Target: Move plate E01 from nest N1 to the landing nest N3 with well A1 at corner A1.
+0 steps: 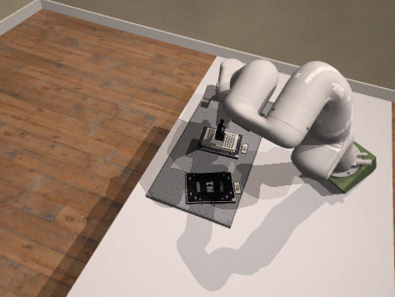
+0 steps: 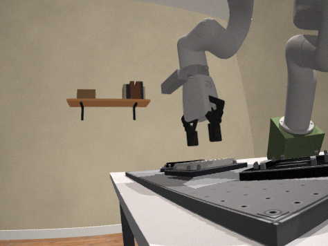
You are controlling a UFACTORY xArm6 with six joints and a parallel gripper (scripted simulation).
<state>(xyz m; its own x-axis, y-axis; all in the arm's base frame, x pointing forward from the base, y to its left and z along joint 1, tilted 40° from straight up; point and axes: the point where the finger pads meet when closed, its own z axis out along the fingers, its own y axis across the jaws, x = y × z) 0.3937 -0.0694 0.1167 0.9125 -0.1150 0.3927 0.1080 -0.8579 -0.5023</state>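
A white well plate (image 1: pixel 221 142) lies on the black middle nest on the grey deck; I cannot read its label. It also shows in the exterior view (image 2: pixel 201 165), low on its nest; I cannot tell whether it sits fully flat. My gripper (image 2: pixel 204 138) (image 1: pixel 220 129) is open and empty, hanging well above this plate, and in the top view it shows as dark fingers over it. Nest N1 (image 1: pixel 209 187) at the deck's near end is bare, with its name printed on it. It also shows in the exterior view (image 2: pixel 287 167). The second plate is not visible.
Small signs stand beside the middle nest (image 1: pixel 244 148) and beside N1 (image 1: pixel 237 188). The arm's white links (image 1: pixel 287 104) cover the deck's far end, where only a corner of something (image 1: pixel 208 98) shows. The green arm base (image 1: pixel 354 168) stands right of the deck.
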